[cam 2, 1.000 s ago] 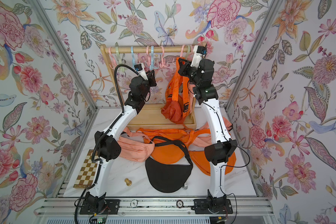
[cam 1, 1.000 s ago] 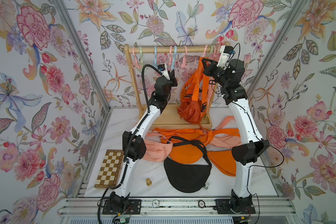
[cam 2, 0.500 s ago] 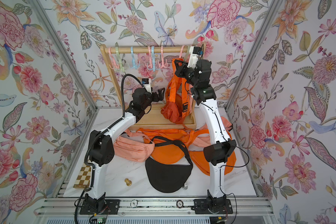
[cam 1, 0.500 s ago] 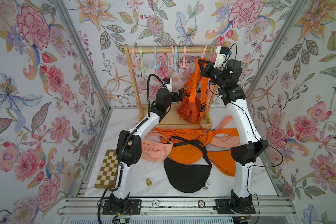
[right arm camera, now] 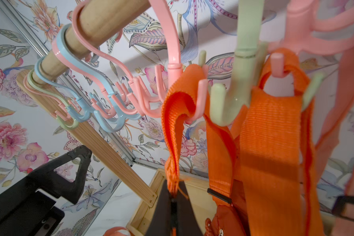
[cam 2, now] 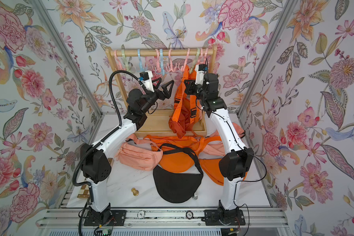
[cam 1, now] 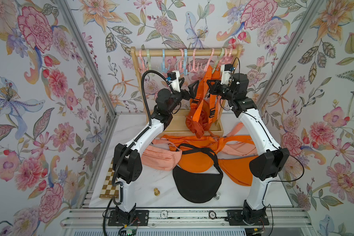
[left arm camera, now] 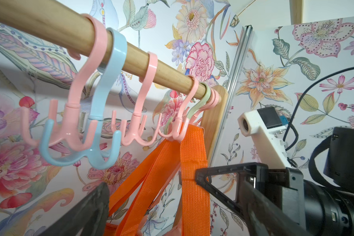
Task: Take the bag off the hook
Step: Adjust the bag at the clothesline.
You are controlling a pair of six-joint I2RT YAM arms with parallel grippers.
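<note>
Bag: your orange fabric bag hangs by its orange webbing straps near the right end of the round wooden rail. Its body sags low over the wooden tray base.
Hook: one strap is folded over a prong of a pink plastic hook. Another loop sits on a pink prong just past the pale green hook.
Right gripper: your right gripper is clamped tight on the strand dropping from that pink hook.
Left gripper: your left gripper stands wide apart just beside the straps, with nothing in it. You cannot tell whether a finger touches the webbing.
Rack: the rail also carries more pink, blue and green hooks, those further left all bare.
Counter: on the white marble counter in front of the rack lie a peach belt bag, a black pouch and further orange bags. Nearer you are a chessboard and a gold chess piece.
</note>
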